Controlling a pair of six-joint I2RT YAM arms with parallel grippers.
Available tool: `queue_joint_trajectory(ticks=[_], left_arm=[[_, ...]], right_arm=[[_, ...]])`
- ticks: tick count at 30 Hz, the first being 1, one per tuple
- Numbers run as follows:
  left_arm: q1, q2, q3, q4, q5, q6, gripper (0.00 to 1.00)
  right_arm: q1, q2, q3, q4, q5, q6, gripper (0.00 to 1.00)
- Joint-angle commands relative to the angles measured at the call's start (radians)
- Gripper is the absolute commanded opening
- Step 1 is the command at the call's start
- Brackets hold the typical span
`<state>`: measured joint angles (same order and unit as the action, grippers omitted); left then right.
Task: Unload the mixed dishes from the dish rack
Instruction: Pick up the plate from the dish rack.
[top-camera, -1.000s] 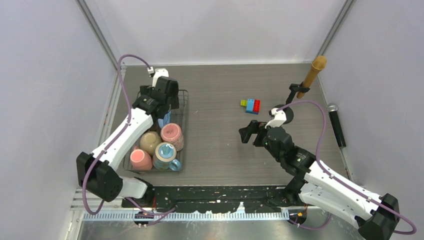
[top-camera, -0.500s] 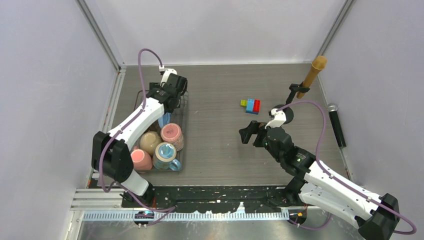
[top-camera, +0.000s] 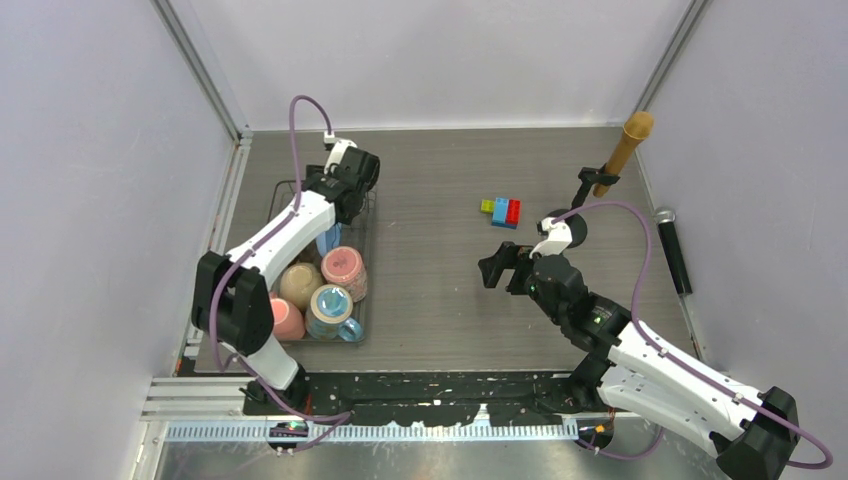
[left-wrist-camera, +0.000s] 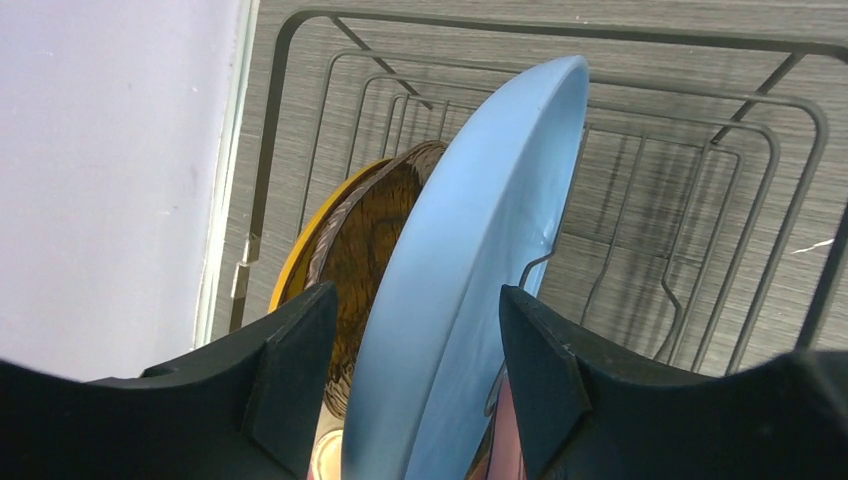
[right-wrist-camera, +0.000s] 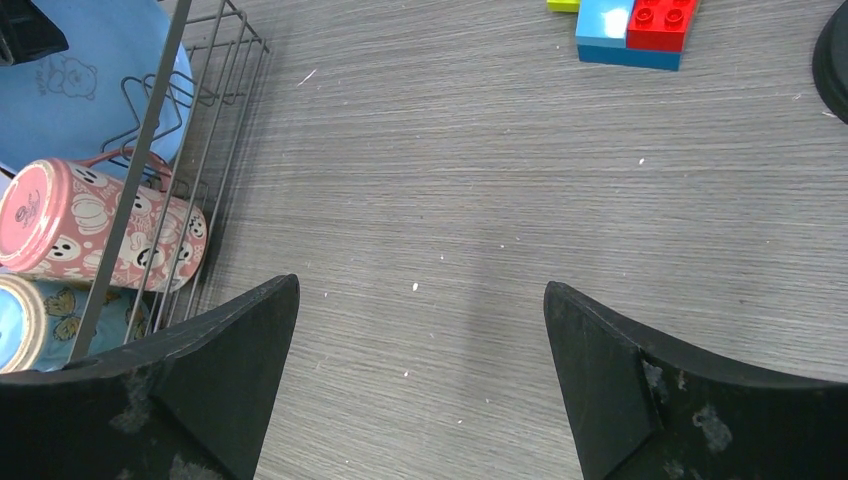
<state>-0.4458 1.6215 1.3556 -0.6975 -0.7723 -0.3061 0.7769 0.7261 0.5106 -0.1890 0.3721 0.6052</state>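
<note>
The black wire dish rack (top-camera: 362, 300) stands at the left of the table. In it a light blue plate (left-wrist-camera: 470, 230) stands on edge, with a smaller yellow patterned plate (left-wrist-camera: 350, 230) just behind it. My left gripper (left-wrist-camera: 415, 300) is open and straddles the blue plate's rim, with a gap on each side; it also shows in the top view (top-camera: 335, 208). Nearer me lie a pink patterned mug (top-camera: 344, 268), a blue mug, a pink cup (top-camera: 285, 318) and a pale cup (top-camera: 298, 283). My right gripper (top-camera: 500, 265) is open and empty over bare table.
Coloured toy bricks (top-camera: 501, 211) lie mid-table at the back. A tan microphone on a black stand (top-camera: 625, 150) is at the back right, and a black microphone (top-camera: 675, 245) lies by the right wall. Walls close in left, back and right.
My left arm has swung its elbow in and its wrist has shifted slightly right and back over the rack's far end. The right arm and the dishes have not moved.
</note>
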Motion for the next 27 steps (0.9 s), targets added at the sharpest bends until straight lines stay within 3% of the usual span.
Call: queue_joint_trajectory(ticks=[1,17,20,23,27], left_arm=[[-0.003,0.017,0.037,-0.012,-0.05,0.003,0.6],[-0.004,0.049,0.051,-0.023,-0.033,0.005,0.28],[-0.004,0.048,0.062,-0.033,-0.024,0.01,0.18],[-0.004,0.038,0.075,-0.043,-0.018,0.024,0.0],[-0.004,0.007,0.08,-0.031,0.001,0.055,0.0]], right_arm=[[0.0,-0.005,0.01,0.006,0.003,0.0,1.0],[0.001,-0.04,0.005,-0.025,0.015,0.007,1.0],[0.001,-0.04,0.005,-0.027,0.016,0.003,1.0],[0.001,-0.039,0.005,-0.028,0.023,0.0,1.0],[0.001,-0.038,0.003,-0.03,0.026,-0.003,1.0]])
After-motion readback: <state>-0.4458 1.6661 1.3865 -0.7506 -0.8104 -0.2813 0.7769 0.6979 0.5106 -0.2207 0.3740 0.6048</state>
